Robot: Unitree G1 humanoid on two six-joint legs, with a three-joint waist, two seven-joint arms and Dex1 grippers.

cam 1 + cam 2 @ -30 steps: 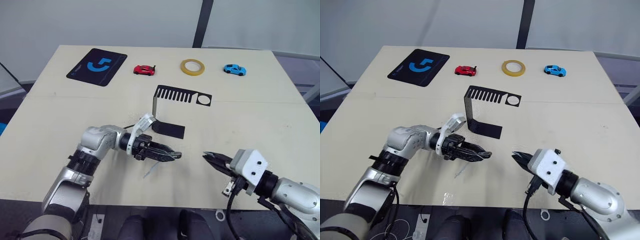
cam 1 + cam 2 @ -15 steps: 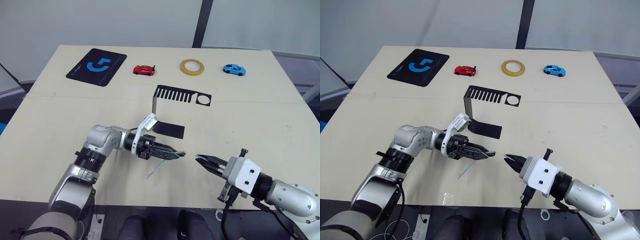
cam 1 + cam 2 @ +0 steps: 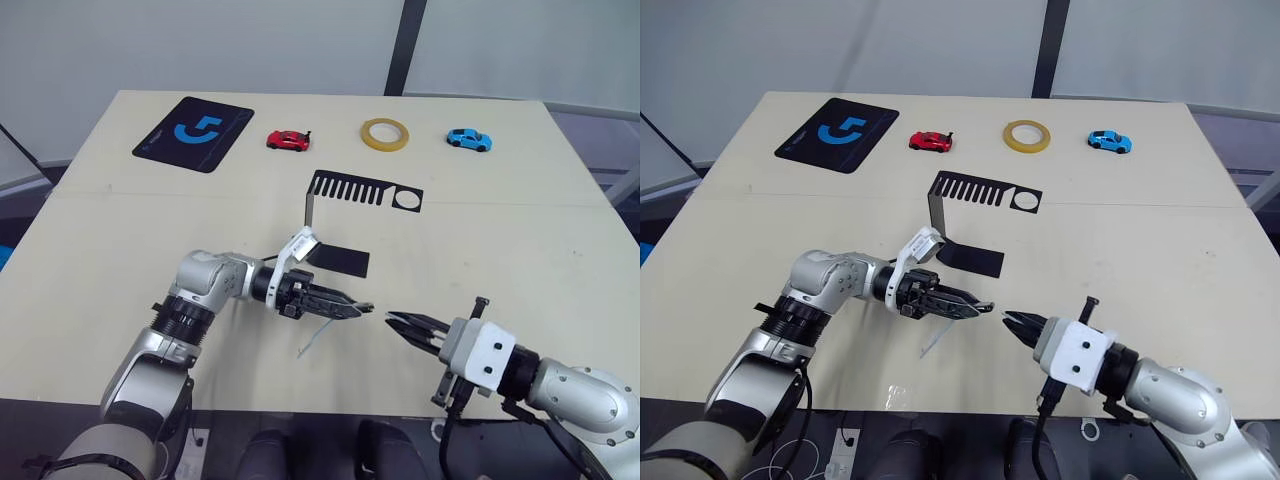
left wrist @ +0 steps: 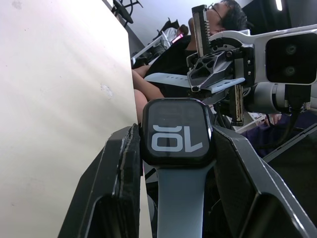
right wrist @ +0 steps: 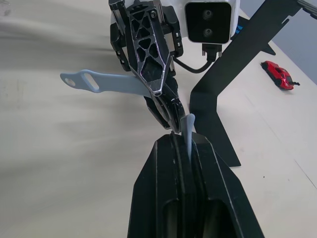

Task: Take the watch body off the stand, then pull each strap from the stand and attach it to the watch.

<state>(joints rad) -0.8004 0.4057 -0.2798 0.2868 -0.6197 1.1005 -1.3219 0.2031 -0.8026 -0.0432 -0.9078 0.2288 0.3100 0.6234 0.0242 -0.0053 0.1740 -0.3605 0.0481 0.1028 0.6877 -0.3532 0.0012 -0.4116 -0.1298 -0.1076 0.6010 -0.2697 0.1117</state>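
At lower centre, the left gripper [image 3: 358, 309] clamps the watch body [image 4: 177, 131] with one strap [image 3: 314, 339] hanging; facing it, the right gripper [image 3: 396, 320] pinches the other strap [image 5: 188, 130].

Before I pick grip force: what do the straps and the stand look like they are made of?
The straps look like soft matte rubber or silicone: pale blue-grey, thin, one hanging bent below the watch body. The other sits between the right gripper fingers. The stand looks like thin black sheet metal with a flat matte coat: sharp bend, cut slots, round hole. Neither material is certain from looks alone.
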